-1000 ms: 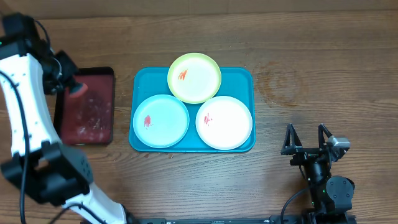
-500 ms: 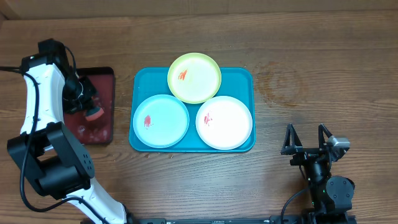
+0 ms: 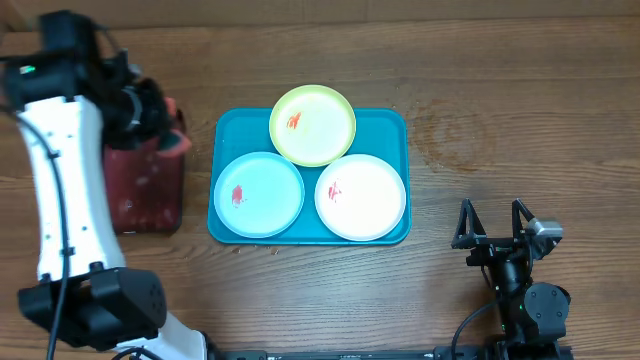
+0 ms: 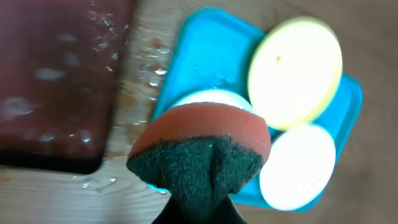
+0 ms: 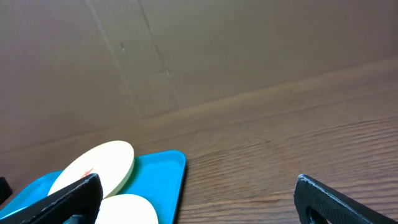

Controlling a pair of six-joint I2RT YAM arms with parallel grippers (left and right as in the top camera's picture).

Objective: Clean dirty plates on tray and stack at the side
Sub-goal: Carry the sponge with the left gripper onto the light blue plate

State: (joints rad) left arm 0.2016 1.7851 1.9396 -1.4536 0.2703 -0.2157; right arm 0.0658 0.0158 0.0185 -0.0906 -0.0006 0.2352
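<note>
left claw (image 3: 163, 124) holds sponge (image 4: 200, 152) beside blue tray (image 3: 386, 124)

Robot lab — wooden table (image 3: 500, 120), cardboard wall (image 5: 186, 50)

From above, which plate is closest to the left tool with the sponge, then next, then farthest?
1. Light blue plate, front-left of the tray, nearest the left tool.
2. Yellow-green plate, back middle.
3. White plate, front-right.

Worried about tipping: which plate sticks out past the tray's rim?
The yellow-green plate: it overhangs the tray's far rim; the light blue plate and white plate sit inside.
</note>
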